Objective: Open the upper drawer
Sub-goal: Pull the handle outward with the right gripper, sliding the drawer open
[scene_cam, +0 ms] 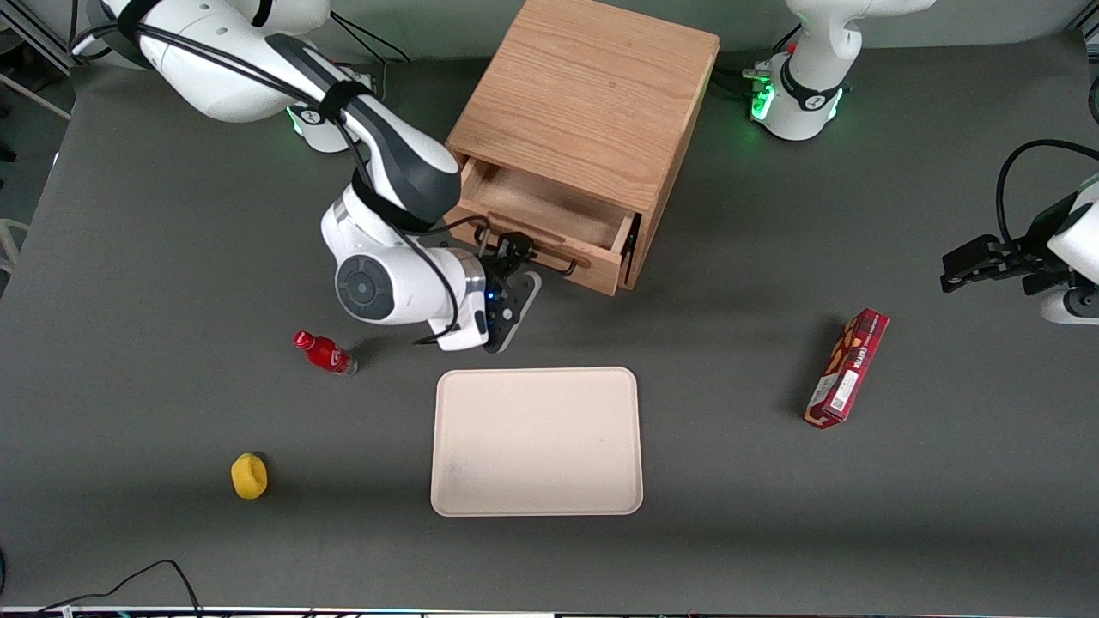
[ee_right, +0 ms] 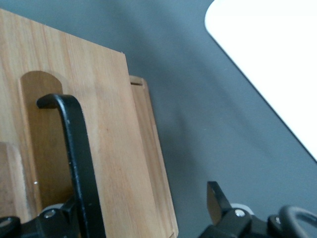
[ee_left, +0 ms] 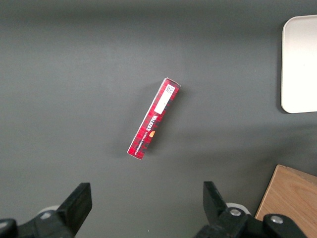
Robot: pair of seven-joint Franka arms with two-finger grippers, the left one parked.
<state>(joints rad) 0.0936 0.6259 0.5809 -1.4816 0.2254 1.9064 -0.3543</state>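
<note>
The light oak cabinet stands at the back middle of the table. Its upper drawer is pulled partly out, and its bare wooden inside shows. The thin black handle runs along the drawer front, which faces the front camera. My right gripper is at the handle's end toward the working arm's side. In the right wrist view the drawer front fills only part of the gap between the fingers. The handle runs close beside one finger, and the other finger stands well apart over the table. The gripper is open.
A cream tray lies nearer the front camera than the cabinet, also in the right wrist view. A red bottle and a yellow object lie toward the working arm's end. A red box lies toward the parked arm's end.
</note>
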